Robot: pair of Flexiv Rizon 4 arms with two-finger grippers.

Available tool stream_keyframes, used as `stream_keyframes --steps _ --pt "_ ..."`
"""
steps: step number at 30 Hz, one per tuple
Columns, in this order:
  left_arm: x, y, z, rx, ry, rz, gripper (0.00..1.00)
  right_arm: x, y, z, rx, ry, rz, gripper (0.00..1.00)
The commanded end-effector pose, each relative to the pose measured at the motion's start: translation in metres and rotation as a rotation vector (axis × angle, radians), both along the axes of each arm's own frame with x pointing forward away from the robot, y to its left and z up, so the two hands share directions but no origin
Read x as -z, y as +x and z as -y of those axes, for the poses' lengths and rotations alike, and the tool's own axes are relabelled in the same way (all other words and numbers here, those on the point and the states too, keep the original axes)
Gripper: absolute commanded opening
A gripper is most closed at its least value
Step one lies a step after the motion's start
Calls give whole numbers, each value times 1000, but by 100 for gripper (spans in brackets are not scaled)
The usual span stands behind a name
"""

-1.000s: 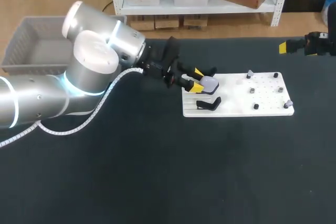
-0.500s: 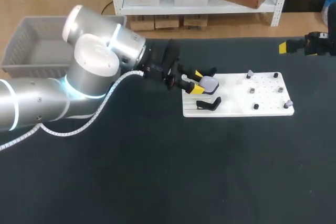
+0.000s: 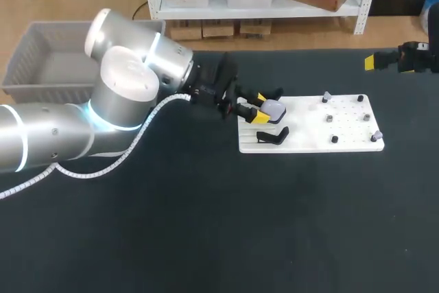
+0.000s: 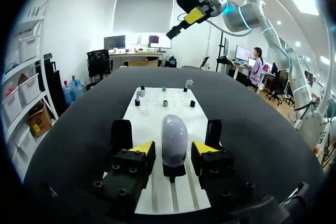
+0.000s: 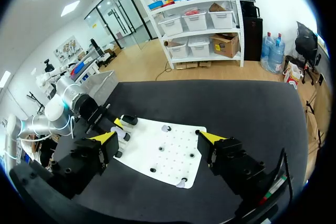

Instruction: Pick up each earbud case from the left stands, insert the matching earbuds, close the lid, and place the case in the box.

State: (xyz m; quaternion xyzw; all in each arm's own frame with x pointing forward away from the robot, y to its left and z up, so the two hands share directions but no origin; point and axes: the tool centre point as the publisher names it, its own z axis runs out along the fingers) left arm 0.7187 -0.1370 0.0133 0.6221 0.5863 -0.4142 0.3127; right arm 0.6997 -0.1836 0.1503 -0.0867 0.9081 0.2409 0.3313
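A pale lavender earbud case [image 3: 275, 109] stands upright on a black stand at the left end of the white board [image 3: 309, 143]. My left gripper [image 3: 260, 108] straddles it. In the left wrist view the case [image 4: 174, 129] sits between the yellow fingertips [image 4: 140, 148], with a thin gap on each side, so the gripper [image 4: 174, 148] is open. Small earbuds [image 3: 330, 119] rest on pegs at the board's right part. My right gripper [image 3: 381, 62] hangs wide open over the table's far right edge, holding nothing; in its own view it [image 5: 158, 138] is above the board [image 5: 168, 156].
An empty black stand [image 3: 273, 136] sits on the board just in front of the case, another [image 3: 274, 92] behind it. The grey box [image 3: 48, 66] stands at the table's far left, behind my left arm.
My left arm has shifted slightly and its fingers have drawn a little closer around the case. The case and the right arm have not moved.
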Motion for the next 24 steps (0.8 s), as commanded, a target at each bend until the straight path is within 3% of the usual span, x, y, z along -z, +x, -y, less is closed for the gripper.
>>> stream_keyframes --steps 1,5,7,8,15,21,24 --pt "2 1 2 5 2 0 44 0 0 1 -4 3 0 100" --pt "3 1 3 7 7 -1 40 0 0 1 -4 3 0 100" --pt "3 1 3 6 9 0 5 0 0 1 -4 3 0 100" --pt "4 1 2 5 8 0 0 0 0 1 -4 3 0 100" --pt "-12 -2 -7 -2 -3 37 0 0 0 1 -4 3 0 100" --pt "-41 -10 -23 -34 -87 62 0 0 0 1 -4 3 0 100" --pt "-60 -15 -26 -44 -173 66 0 0 0 1 -4 3 0 100"
